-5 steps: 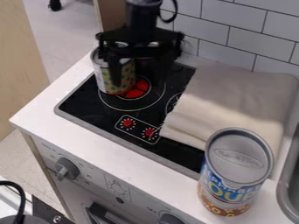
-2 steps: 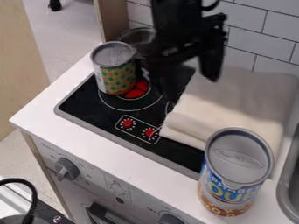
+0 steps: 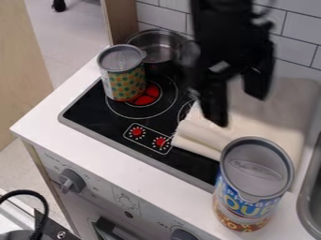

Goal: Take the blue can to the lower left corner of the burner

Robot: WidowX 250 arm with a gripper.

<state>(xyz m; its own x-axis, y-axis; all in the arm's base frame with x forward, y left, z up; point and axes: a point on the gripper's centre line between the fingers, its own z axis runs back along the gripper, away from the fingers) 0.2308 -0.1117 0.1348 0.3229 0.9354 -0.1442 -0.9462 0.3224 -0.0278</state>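
I've got the gripper (image 3: 238, 107) hanging over the R half of the black cooktop (image 3: 103, 119), above the folded cloth (image 3: 210, 133), pointing down, w/ its jaws released & well apart. The arm (image 3: 222, 28) comes in from the top edge of my cam view. The blue can (image 3: 251, 192) is upright on the white counter (image 3: 160, 176), just beside the cooktop's near R corner, grey lid up; that's well apart from the near L corner. From this angle its lid overlaps the cloth's near end, & I can't tell if they touch. The cloth lies over the R part of the cooktop & runs on twd the tiled wall (image 3: 163, 15) at the back. On the L side, the patterned can (image 3: 123, 82), green & yellow w/ dots, is upright near the cooktop's L edge, partly over the ring round the red burner mark (image 3: 147, 96). Right behind it is the metal pot (image 3: 152, 44), near the far L corner; can't tell whether pot & can touch. Two red dial marks w/ a white outline are printed btwn the burner ring & the cooktop's near edge. Below the counter's near edge is the front panel w/ its knobs, & the sink (image 3: 306, 206) is at the counter's R edge.
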